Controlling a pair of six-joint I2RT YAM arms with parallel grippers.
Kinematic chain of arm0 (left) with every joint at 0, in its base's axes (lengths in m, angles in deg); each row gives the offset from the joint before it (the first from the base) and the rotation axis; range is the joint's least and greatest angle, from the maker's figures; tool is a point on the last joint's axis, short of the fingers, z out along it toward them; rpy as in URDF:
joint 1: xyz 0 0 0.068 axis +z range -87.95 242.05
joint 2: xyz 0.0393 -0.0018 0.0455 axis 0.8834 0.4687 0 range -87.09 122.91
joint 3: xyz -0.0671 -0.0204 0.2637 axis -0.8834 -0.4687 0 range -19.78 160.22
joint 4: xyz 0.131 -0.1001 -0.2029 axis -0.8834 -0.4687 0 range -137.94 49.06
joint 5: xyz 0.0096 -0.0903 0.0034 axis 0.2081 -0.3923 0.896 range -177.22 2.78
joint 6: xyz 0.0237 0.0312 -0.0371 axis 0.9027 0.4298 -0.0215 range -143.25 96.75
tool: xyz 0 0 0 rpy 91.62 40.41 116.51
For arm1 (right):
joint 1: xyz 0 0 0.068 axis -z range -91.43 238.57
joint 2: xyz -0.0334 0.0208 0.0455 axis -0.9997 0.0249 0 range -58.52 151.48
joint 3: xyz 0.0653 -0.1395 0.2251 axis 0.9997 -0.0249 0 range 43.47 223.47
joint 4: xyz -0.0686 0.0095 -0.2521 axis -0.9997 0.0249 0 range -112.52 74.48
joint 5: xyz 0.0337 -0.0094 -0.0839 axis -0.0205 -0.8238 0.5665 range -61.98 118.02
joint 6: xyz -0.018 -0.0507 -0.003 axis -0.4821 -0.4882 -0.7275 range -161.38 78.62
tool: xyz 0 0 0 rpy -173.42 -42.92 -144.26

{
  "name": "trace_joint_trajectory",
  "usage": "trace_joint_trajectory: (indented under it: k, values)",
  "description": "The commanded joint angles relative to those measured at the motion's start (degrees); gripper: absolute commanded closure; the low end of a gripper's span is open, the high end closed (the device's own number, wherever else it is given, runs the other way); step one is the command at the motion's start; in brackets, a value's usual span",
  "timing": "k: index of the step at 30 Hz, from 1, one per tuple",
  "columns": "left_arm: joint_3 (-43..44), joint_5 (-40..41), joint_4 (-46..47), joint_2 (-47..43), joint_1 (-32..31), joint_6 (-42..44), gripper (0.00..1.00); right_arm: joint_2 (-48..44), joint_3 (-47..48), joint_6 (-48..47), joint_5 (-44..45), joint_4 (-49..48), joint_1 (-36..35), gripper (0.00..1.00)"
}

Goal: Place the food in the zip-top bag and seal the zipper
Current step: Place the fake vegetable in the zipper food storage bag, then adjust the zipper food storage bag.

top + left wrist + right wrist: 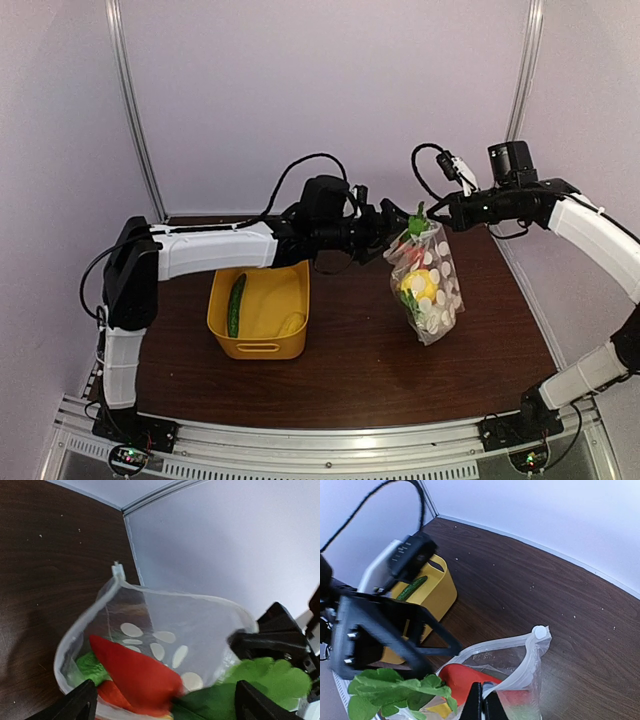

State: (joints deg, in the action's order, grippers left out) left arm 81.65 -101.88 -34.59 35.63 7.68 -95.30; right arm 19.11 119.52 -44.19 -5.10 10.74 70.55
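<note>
The polka-dot zip-top bag (430, 285) hangs above the table with its mouth open, holding yellow, white and green food. My right gripper (443, 212) is shut on the bag's zipper strip (520, 675); the pinch shows in the right wrist view (483, 702). The red-orange carrot (137, 672) sticks tip-down into the bag mouth, with its green leaves (260, 680) outside. My left gripper (392, 228) is open with its fingers (75, 705) spread either side of the carrot. The green cucumber (236, 303) and a yellow piece (292, 322) lie in the yellow tub.
The yellow tub (258, 345) stands on the brown table at centre left, under the left arm. The bag's white slider tab (538, 631) sits at the far end of the mouth. White walls close in behind and at both sides.
</note>
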Motion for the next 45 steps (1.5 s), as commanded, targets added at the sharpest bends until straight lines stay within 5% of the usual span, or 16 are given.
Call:
trace_joint_trajectory:
  k: [1,6,10,14,19,24,27,30,36,38,41,45]
  values:
    - [-1.31,2.93,-2.09,-4.47,-1.52,8.13,0.02,1.59,-0.45,-0.07,2.5,0.35,0.53,1.0]
    - [0.81,9.53,-7.37,-4.91,-1.48,21.65,0.02,-1.09,-0.78,-2.66,-4.43,0.23,0.89,1.0]
    - [-3.06,11.28,-1.34,-10.22,-1.06,31.83,0.02,-3.85,0.72,-6.97,-18.52,4.46,2.3,1.0]
    - [-9.48,19.21,-0.95,-17.55,-1.12,41.26,0.02,-6.56,-3.54,-4.93,-8.44,-0.62,3.98,1.0]
    - [-22.39,11.87,1.96,-26.99,-2.82,53.88,0.03,-3.19,-2.14,-0.75,-12.97,-0.59,5.27,1.0]
    - [-28.28,-1.03,-7.37,-33.56,-4.37,76.36,0.17,-2.08,-3.15,2.49,-10.97,-2.63,5.28,1.0]
    - [-32.97,2.04,-7.55,-37.63,-5.79,85.68,0.21,-1.13,-3.55,4.98,-7.82,-2.62,5.28,1.0]
    - [-43.08,5.28,7.93,-40.68,-5.82,81.83,0.21,-0.48,-3.75,5.18,-7.05,-4.3,5.08,1.0]
    - [-41.91,5.02,16.82,-34.54,-9.16,73.27,0.25,0.19,3.61,5.09,-5.64,-0.26,4.82,1.0]
    - [-40.12,6.02,16.99,-31.59,-9.6,72.83,0.26,-0.84,0.08,3.97,1.32,-2.52,4.19,1.0]
    - [-36.25,11.86,15.17,-27.79,-9.61,64.97,0.34,3.14,0.63,3.55,-3.06,1.54,4.24,1.0]
    - [-29.09,26.28,6.17,-24.31,-9.3,46.45,0.42,0.13,-4.68,5.62,-2.41,-4.56,4.24,1.0]
